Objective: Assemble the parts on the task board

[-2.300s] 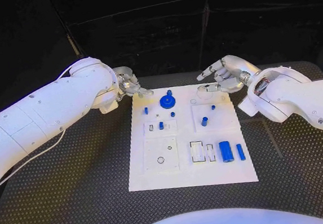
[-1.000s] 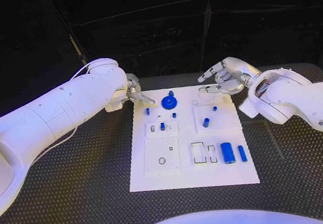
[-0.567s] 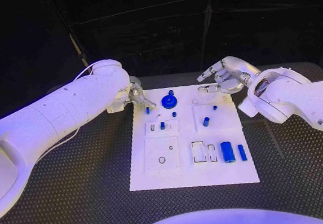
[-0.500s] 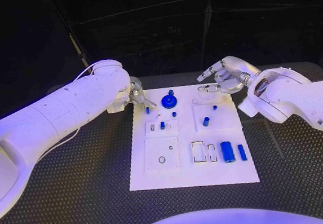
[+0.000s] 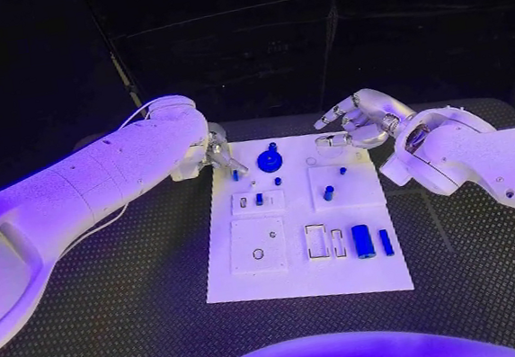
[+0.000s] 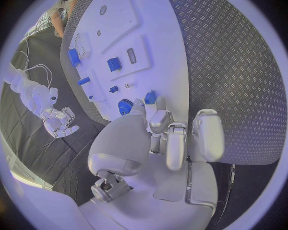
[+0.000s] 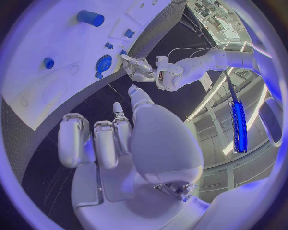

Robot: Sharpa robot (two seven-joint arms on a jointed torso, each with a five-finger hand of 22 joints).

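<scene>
The white task board (image 5: 309, 273) lies in the middle of the table. A blue gear (image 5: 269, 160) stands near its far edge, and a small blue peg (image 5: 233, 175) stands at the far left corner. My left hand (image 5: 218, 154) hovers over that corner. Its thumb and a fingertip (image 6: 157, 119) sit right at the peg (image 6: 150, 97), beside the gear (image 6: 125, 106); I cannot tell whether they pinch it. My right hand (image 5: 356, 123) hangs over the far right corner with its fingers apart and nothing in them.
Other blue parts sit on the board: a cylinder (image 5: 361, 241) and a bar (image 5: 384, 242) at the near right, and a piece (image 5: 327, 193) in the middle right. Black ribbed matting (image 5: 122, 326) surrounds the board.
My left hand has come down and towards the board's far left corner, ending at the small blue peg. The right hand has hardly moved.
</scene>
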